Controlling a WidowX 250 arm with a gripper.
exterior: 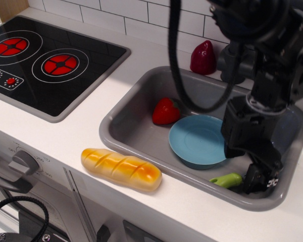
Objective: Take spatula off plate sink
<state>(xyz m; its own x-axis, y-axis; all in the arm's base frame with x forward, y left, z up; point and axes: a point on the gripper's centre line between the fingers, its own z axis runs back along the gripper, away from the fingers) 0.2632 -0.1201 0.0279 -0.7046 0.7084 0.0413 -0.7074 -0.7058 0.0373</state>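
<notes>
The spatula shows only its lime-green handle, lying low over the floor of the grey sink near the front right corner. It sits just off the front edge of the light-blue plate. Its grey blade is hidden behind my dark fingers. My gripper sits at the blade end of the spatula and is opening. The plate lies flat in the middle of the sink with nothing on it.
A red strawberry toy lies in the sink to the left of the plate. A dark red toy stands on the counter behind the sink. A bread loaf lies on the counter in front of the sink. The black stovetop is at the left.
</notes>
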